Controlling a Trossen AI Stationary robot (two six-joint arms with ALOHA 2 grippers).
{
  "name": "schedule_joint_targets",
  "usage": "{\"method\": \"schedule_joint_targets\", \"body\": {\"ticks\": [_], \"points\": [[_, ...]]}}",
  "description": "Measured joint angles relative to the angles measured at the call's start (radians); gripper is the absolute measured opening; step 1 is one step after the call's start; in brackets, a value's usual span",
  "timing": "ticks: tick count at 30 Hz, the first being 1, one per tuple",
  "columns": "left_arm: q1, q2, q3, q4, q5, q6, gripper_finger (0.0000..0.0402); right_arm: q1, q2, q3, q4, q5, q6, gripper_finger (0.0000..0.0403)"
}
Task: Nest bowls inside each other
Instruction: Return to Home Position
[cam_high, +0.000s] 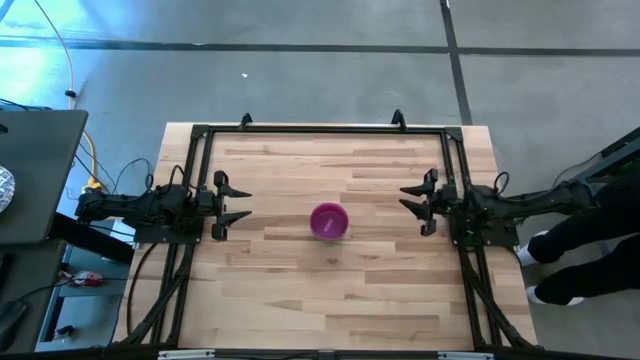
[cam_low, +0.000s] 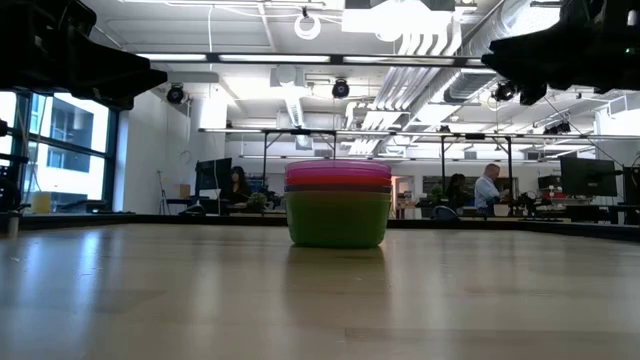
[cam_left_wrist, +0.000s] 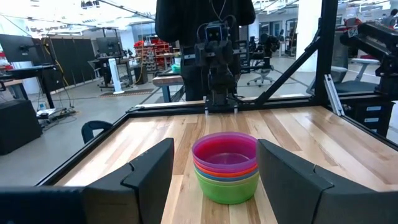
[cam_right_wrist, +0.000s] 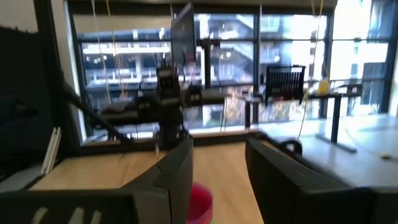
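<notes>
Plastic, six colours in one nest. High view: the stack of bowls (cam_high: 329, 221) sits near the centre of the wooden table (cam_high: 330, 300), purple uppermost. The left gripper (cam_high: 238, 205) stands at 9 o'clock of it and the right gripper (cam_high: 408, 199) at 3 o'clock. Both are well apart from it, fingers part open, holding nothing.

Low view: green bowl at the base, rims closely layered above, stack upright and level.

Left wrist view: stack lies ahead between the part-open fingers, untouched.

Right wrist view: only a pink edge shows.

Judgement: the bowls look light, stiff and smooth-walled, and likely to slide on the wood. They are best taken by pinching the rim wall.

Surface: pale planked wood, flat, bordered by a black frame (cam_high: 320, 129).

Room: open workshop with desks. A person (cam_high: 590, 225) stands at 3 o'clock beyond the table.
</notes>
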Motion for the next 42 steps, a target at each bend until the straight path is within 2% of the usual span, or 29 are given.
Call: {"method": "schedule_joint_targets", "body": {"ticks": [7,12,16,24,33,42], "points": [[0.0,0.0,0.0,0.0,0.0,0.0,0.0216,-0.057,0.098,0.0,0.019,-0.09,0.038,0.014],[0.0,0.0,0.0,0.0,0.0,0.0,0.0216,-0.076,0.105,0.0,0.037,-0.214,0.039,0.014],[0.0,0.0,0.0,0.0,0.0,0.0,0.0216,-0.076,0.103,-0.001,0.032,-0.264,0.032,0.014],[0.0,0.0,0.0,0.0,0.0,0.0,0.0216,-0.076,0.103,-0.001,-0.03,-0.268,-0.023,0.014],[0.0,0.0,0.0,0.0,0.0,0.0,0.0216,-0.076,0.103,-0.001,-0.094,-0.212,0.061,0.014],[0.0,0.0,0.0,0.0,0.0,0.0,0.0216,-0.075,0.103,-0.001,-0.188,-0.24,0.082,0.014]]}}
